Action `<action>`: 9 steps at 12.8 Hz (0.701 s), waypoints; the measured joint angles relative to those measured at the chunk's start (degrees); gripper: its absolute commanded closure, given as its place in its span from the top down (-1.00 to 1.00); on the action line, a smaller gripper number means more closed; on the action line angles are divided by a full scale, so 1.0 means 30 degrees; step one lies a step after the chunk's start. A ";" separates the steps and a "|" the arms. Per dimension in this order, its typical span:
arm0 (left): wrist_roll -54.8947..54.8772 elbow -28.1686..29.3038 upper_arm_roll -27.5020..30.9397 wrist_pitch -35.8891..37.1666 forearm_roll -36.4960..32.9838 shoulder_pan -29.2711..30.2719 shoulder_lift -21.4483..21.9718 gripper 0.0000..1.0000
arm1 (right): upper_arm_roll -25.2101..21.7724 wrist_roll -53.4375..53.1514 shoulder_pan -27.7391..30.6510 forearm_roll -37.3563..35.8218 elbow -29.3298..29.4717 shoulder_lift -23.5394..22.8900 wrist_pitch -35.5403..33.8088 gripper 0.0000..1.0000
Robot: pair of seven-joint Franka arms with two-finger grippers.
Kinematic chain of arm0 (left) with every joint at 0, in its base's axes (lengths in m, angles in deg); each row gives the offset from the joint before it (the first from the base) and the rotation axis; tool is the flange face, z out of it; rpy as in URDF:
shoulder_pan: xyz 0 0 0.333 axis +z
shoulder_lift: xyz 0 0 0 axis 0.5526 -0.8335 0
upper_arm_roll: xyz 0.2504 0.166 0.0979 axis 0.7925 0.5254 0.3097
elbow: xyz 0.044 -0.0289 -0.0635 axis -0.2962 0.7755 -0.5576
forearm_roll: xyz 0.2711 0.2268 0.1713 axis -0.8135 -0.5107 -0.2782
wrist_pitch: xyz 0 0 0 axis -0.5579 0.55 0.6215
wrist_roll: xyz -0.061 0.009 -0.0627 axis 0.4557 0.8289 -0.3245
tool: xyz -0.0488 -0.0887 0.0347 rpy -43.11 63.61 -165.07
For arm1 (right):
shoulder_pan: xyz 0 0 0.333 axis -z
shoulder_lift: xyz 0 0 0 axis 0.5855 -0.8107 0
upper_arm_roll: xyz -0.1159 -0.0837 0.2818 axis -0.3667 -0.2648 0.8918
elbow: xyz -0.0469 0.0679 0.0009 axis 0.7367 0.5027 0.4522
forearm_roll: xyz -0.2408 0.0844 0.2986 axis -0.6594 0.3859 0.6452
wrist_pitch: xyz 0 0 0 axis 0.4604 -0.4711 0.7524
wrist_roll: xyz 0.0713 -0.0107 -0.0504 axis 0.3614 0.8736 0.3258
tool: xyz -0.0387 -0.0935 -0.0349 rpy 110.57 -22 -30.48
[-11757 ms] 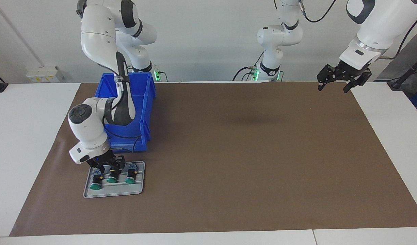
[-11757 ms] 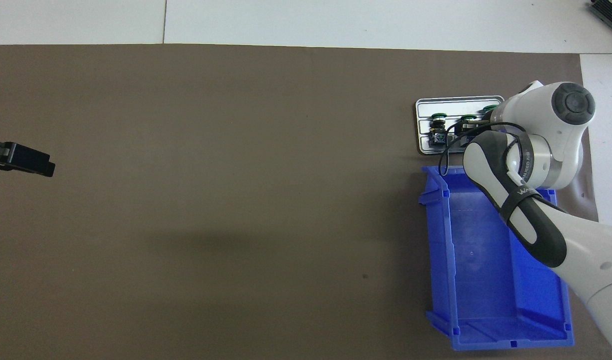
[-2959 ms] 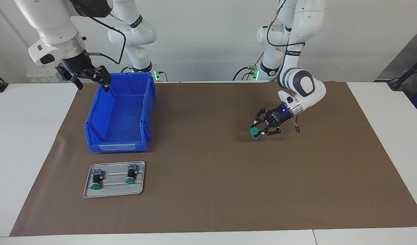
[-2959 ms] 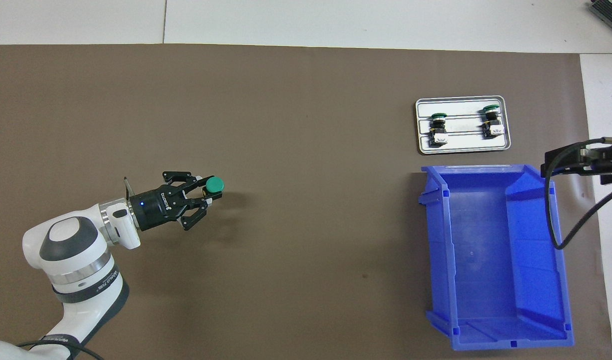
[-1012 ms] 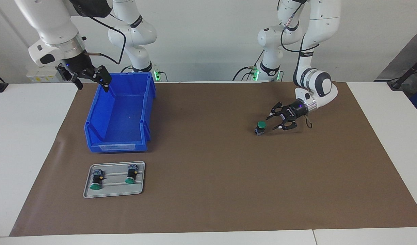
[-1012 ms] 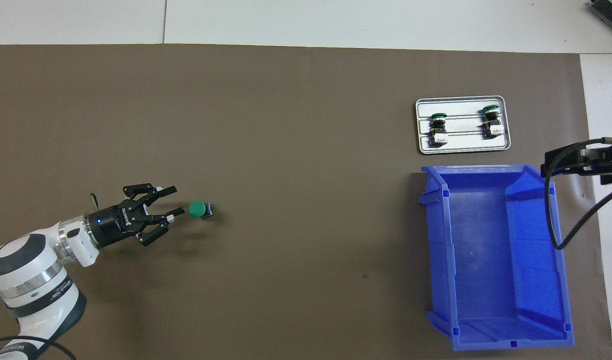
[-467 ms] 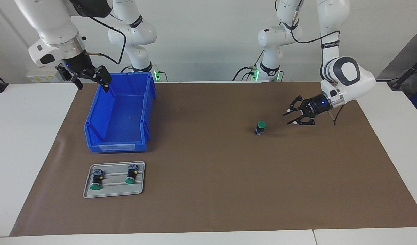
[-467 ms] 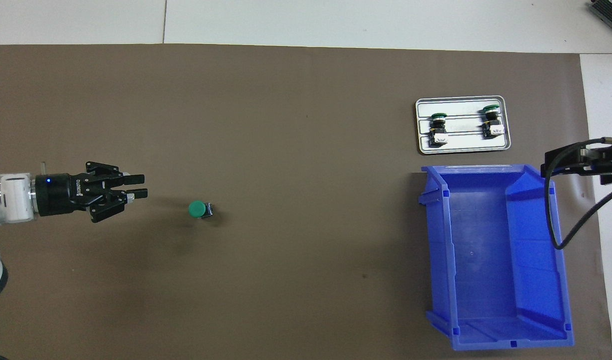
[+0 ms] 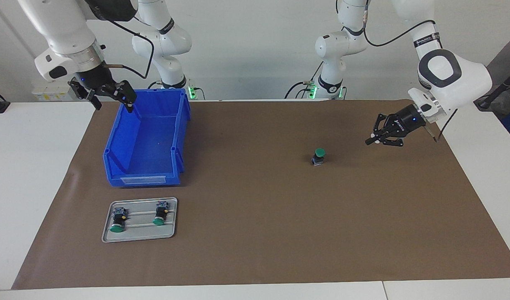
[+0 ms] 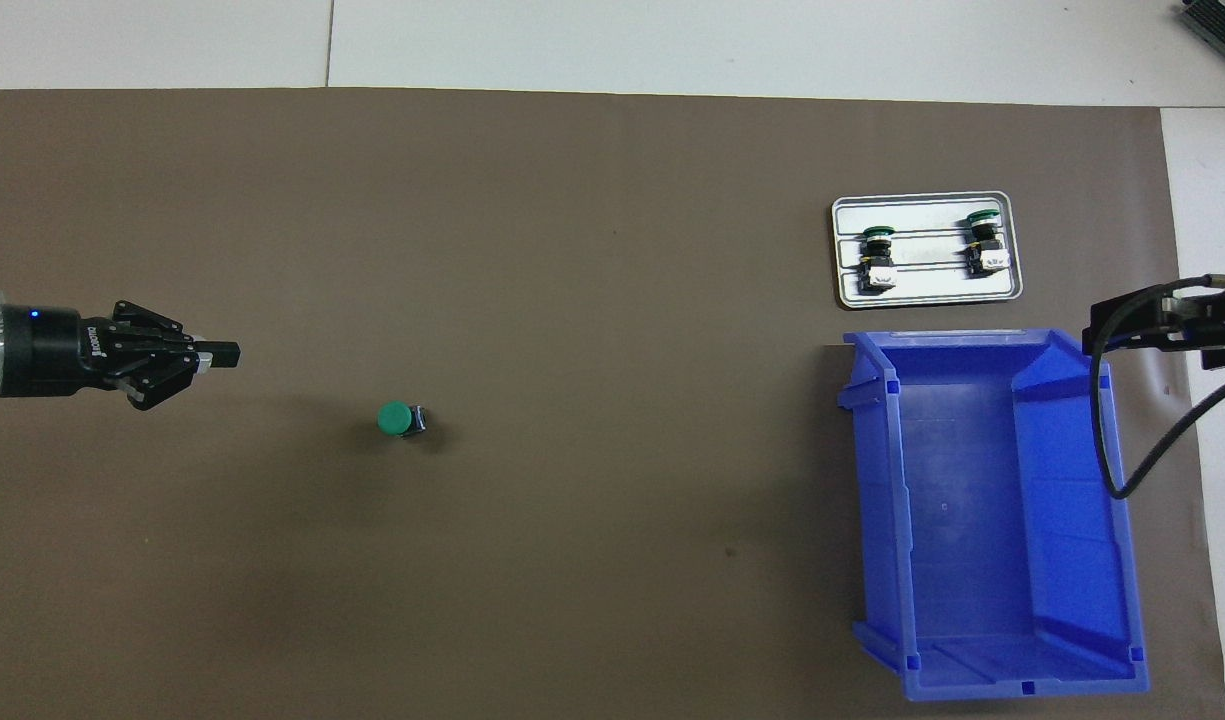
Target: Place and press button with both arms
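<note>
The button [image 9: 319, 156] [image 10: 399, 419] stands upright on the brown mat [image 9: 255, 233], its green cap up, toward the left arm's end of the table. My left gripper [image 9: 369, 142] [image 10: 230, 353] is shut and empty. It hangs in the air over the mat, apart from the button, toward the left arm's end. My right gripper [image 9: 112, 101] [image 10: 1097, 322] is open and empty, raised over the rim of the blue bin [image 9: 146, 139] [image 10: 992, 520]. Two more green-capped buttons [image 9: 116, 221] [image 9: 159, 213] lie on a silver tray [image 9: 140, 235] [image 10: 927, 290].
The blue bin sits at the right arm's end of the table. The silver tray lies on the mat farther from the robots than the bin. White tabletop [image 9: 34, 175] borders the mat on both ends.
My left gripper has drawn away from the standing button toward the left arm's end, risen and shut its fingers. The button has gone from the silver tray to the mat, and the right arm has risen away from the tray.
</note>
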 measured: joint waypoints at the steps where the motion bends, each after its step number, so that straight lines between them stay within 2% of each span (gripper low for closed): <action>1: 0.0703 -0.0133 -0.0051 -0.0015 -0.0730 -0.0012 0.0161 -1.00 | 0.0000 0.0000 0.0000 0.0000 0.0000 0.0000 0.0000 1.00; 4: 0.4426 -0.0461 -0.0252 -0.0734 -0.3924 -0.0984 0.0842 -1.00 | 0.0000 0.0000 0.0000 0.0000 0.0000 0.0001 0.0000 1.00; 7: 1.0297 -0.0561 -0.0407 -0.2705 -0.8766 -0.3721 0.0922 -1.00 | 0.0000 0.0000 0.0000 0.0000 0.0000 0.0002 0.0000 1.00; 9: 1.4225 -0.0560 -0.0494 -0.3496 -1.0497 -0.5364 0.0847 -1.00 | 0.0000 0.0000 0.0000 0.0000 0.0000 0.0002 0.0000 1.00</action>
